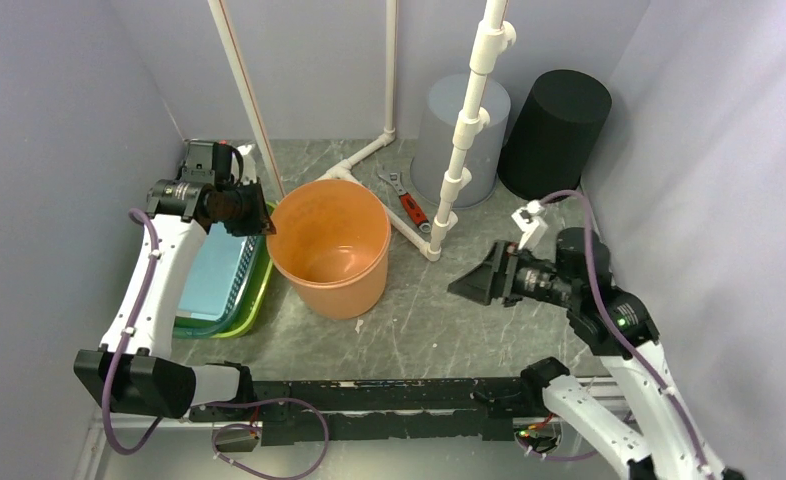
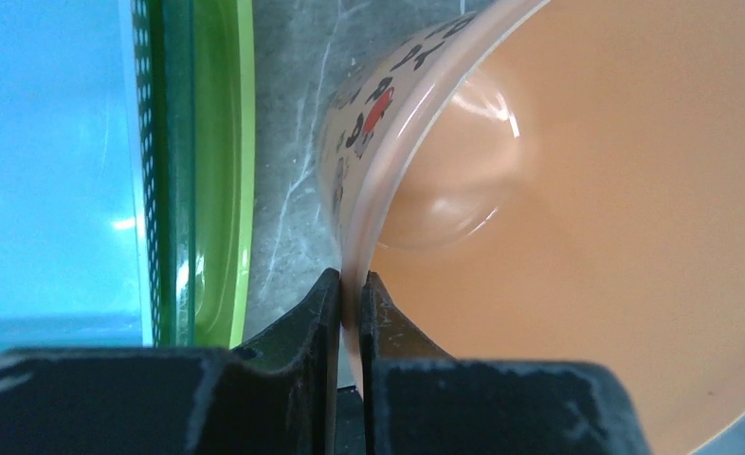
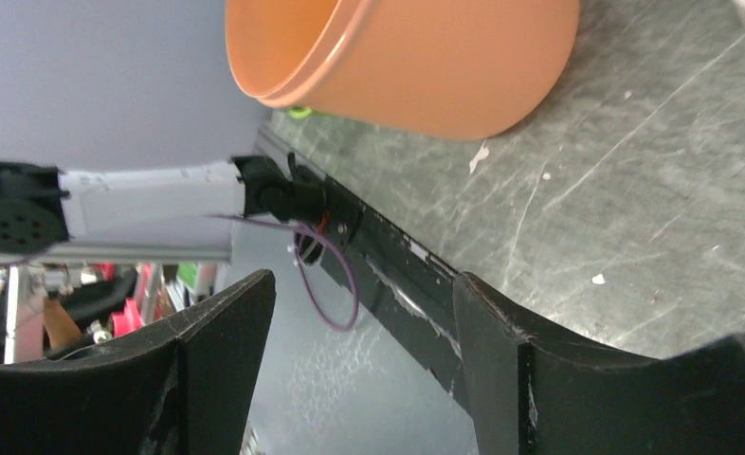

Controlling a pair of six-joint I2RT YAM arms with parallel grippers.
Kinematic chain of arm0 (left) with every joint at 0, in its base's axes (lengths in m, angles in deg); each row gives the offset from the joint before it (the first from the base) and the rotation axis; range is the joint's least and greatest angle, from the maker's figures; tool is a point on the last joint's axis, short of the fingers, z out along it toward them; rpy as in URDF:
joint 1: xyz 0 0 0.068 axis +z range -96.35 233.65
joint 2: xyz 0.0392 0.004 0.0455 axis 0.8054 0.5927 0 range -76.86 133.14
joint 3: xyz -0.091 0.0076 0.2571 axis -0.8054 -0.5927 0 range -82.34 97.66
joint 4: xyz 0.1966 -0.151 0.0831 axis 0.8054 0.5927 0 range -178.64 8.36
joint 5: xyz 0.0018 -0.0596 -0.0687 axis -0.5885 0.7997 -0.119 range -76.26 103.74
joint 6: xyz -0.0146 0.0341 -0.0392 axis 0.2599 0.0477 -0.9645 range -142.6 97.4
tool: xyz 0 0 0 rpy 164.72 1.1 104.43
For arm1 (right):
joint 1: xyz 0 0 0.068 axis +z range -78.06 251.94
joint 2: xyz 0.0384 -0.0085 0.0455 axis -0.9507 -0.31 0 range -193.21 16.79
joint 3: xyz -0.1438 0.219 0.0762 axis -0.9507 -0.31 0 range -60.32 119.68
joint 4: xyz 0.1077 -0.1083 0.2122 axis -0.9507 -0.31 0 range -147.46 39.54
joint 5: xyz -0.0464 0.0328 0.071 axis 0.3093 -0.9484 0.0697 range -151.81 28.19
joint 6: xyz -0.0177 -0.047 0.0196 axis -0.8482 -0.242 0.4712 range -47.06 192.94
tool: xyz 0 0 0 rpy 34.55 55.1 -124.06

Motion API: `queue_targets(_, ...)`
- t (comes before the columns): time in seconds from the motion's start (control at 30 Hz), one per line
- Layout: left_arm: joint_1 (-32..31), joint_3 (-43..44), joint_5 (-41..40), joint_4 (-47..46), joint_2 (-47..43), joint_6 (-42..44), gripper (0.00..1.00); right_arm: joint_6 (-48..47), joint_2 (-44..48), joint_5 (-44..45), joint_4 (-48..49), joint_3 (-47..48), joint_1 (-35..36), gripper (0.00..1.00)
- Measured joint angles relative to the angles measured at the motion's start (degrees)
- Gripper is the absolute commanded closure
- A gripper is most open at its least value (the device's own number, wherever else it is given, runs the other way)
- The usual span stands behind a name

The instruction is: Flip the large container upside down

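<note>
Orange bucket (image 1: 331, 250), upright, is clamped at its rim by the left gripper (image 2: 350, 286) — fingers of the right gripper (image 3: 364, 284) are held apart nearby.

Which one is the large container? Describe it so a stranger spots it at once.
Start at the grey table and go to its middle, just right of the green tray. There stands the orange bucket, its rim pinched by the left gripper. Unlike the grey bucket and black bucket at the back, it is upright and open-topped.
</note>
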Motion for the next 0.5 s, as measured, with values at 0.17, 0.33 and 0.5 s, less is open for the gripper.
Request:
queue_targets(0.17, 0.0, 0.9, 3.4, 1.0, 0.7, 1.8, 0.91, 3.7, -6.0, 15.0, 1.4, 0.7, 23.9, 0.26)
queue_targets(0.33, -1.6, 0.8, 6.4, 1.7, 0.6, 2.2, 0.91, 6.3, -20.7, 34.4, 2.1, 9.4, 47.0, 0.23)
queue_targets(0.5, -2.7, -2.7, 8.4, 1.7, -2.4, 1.2, 0.9, 8.3, -26.6, 44.9, 9.4, 10.9, 54.1, 0.19)
